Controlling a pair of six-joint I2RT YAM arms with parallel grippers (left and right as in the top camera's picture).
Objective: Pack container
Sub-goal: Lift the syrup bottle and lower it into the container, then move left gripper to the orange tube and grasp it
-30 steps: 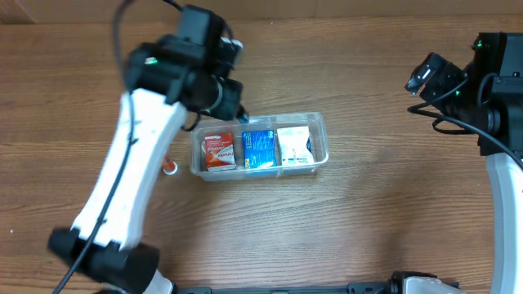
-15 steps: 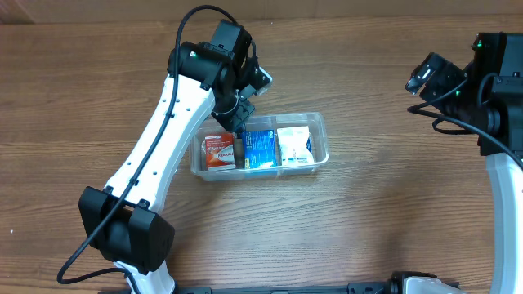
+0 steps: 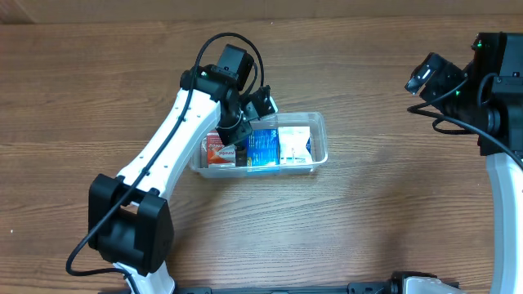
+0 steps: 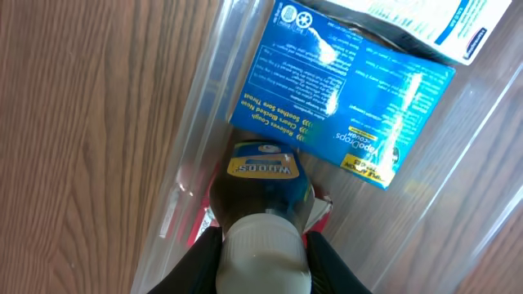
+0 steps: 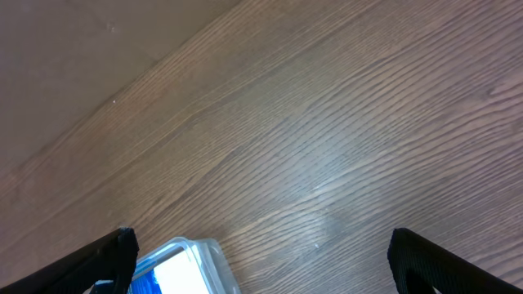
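here, over a wood-grain table point(image 3: 368, 229), left jaws clench a bottle point(image 4: 260, 196); right jaws gape.

One legible item: flat blue cardboard box point(image 4: 343, 98), print upside down in the left wrist view: "VapoDrops", "Soothes Sore Throat", "Clears Blocked Nose". Dark round bottle with a white cap point(image 4: 261, 192): yellow band's lettering reads "WOODS".

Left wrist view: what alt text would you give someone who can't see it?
The left gripper holds a small dark bottle at its white cap, over the clear container. A blue box lies inside, beside a white box.
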